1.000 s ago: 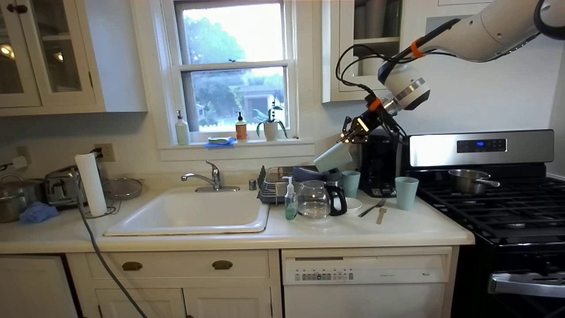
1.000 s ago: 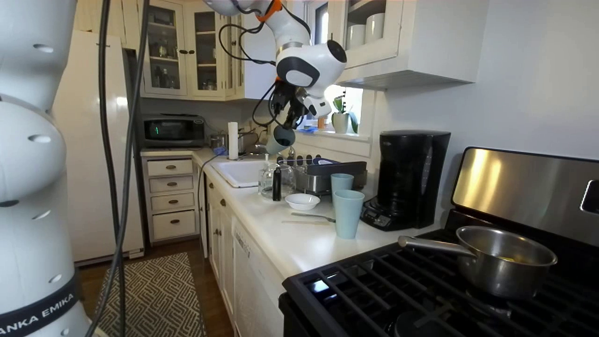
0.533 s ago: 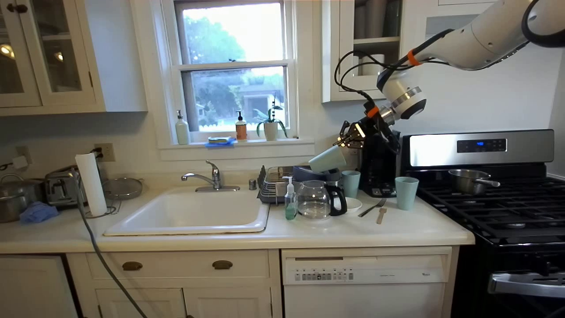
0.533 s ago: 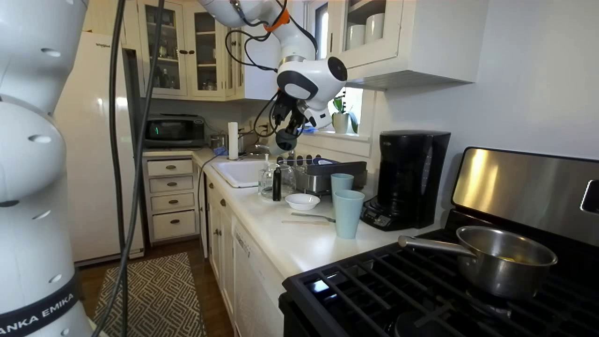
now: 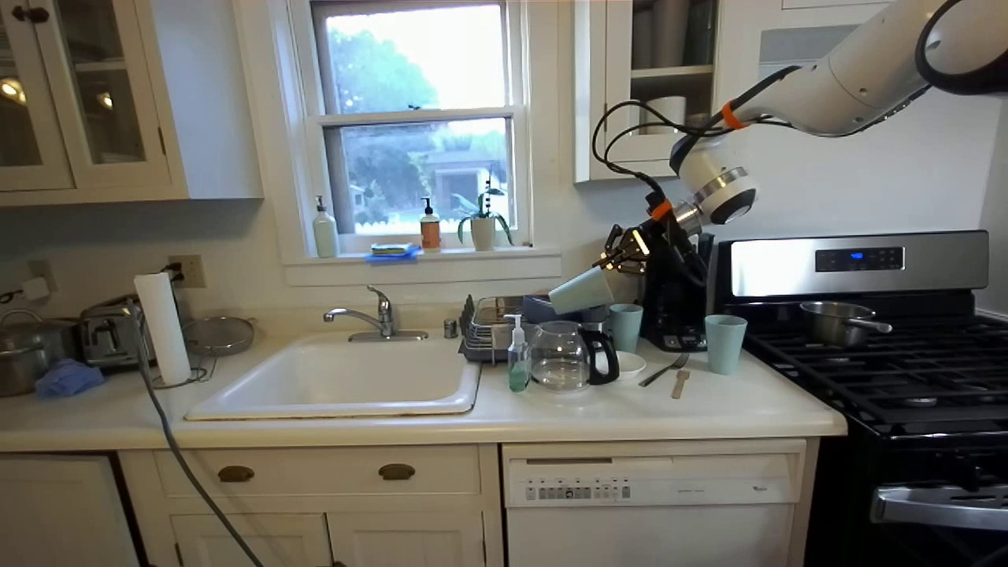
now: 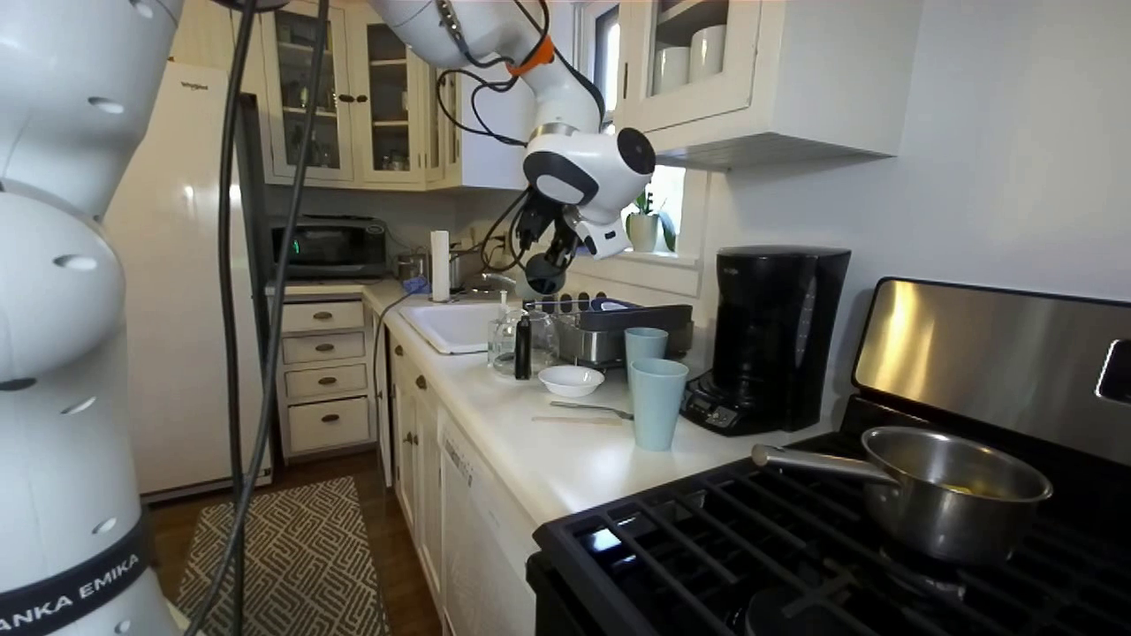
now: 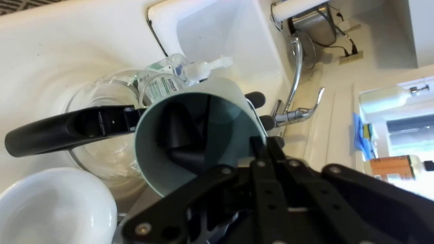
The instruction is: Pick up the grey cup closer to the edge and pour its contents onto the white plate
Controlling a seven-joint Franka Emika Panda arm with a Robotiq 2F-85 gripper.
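The carafe (image 5: pixel 559 360) crowds the white bowl (image 6: pixel 571 387); over the sink (image 5: pixel 346 374) is open.

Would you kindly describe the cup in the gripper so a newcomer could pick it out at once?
Find the stove, then the black coffee maker beside it. From there toward the sink, the gripper holds a pale grey-green cup by its rim. Two similar cups stand upright on the counter; only this one is raised and tilted.

In an exterior view I read "ANKA EMIKA" on the dark band (image 6: pixel 75 587) round the robot arm (image 6: pixel 53 397) at near left, and "Whirlpool" on the fridge (image 6: pixel 181 291) beyond it. The blue digits on the stove display (image 5: pixel 857 256) and the print on the pump bottle (image 7: pixel 166 83) and orange bottle (image 7: pixel 390 167) are too blurred for me.
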